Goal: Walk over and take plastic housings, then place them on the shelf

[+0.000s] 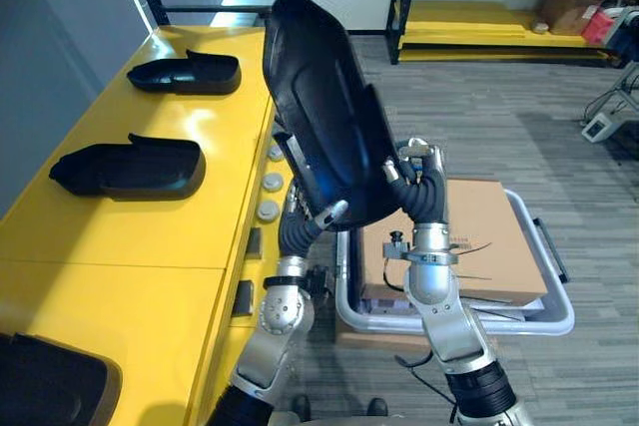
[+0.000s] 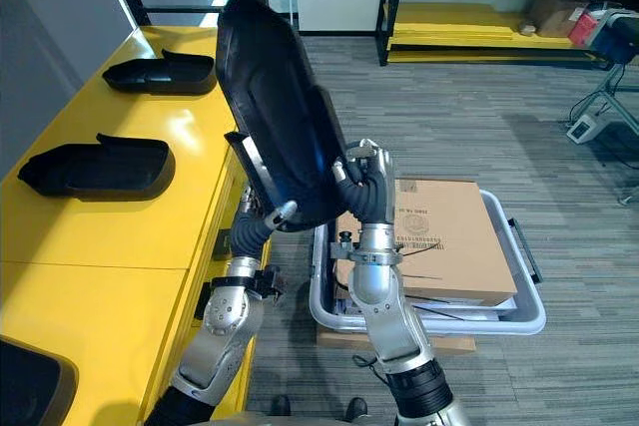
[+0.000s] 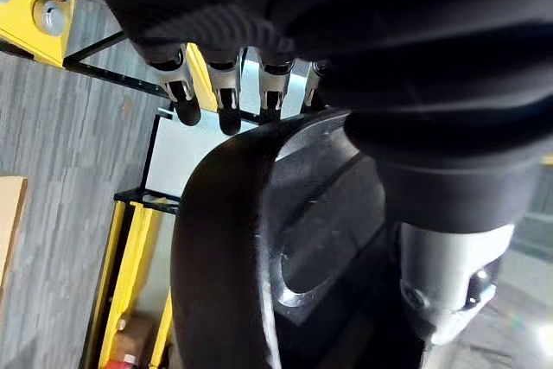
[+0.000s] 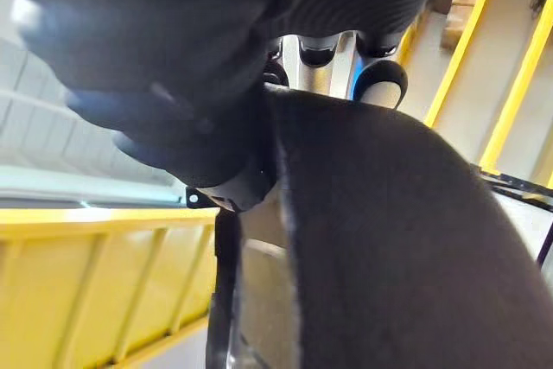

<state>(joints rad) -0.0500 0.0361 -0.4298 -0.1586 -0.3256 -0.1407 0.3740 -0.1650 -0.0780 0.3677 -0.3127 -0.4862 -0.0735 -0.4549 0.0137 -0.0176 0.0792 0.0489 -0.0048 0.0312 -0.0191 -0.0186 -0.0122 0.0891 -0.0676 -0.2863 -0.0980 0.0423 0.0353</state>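
Note:
I hold a large black plastic housing (image 1: 324,107) upright in front of me, in my right hand. My left hand (image 1: 332,213), still open, reaches around its lower left edge from beneath; in the left wrist view its fingers (image 3: 225,92) lie over the housing's rim (image 3: 225,248), with the thumb on the other side. My right hand (image 1: 419,185) clasps the lower right edge, and its fingers (image 4: 380,84) curl over the housing's rim (image 4: 389,248). The housing hangs beside the yellow table's (image 1: 150,236) right edge.
Two more black housings (image 1: 190,72) (image 1: 130,167) lie on the yellow table, and a third (image 1: 50,381) is at its near left corner. On the floor to the right, a grey tote (image 1: 559,316) holds a cardboard box (image 1: 494,236). Yellow shelves (image 1: 499,7) stand behind.

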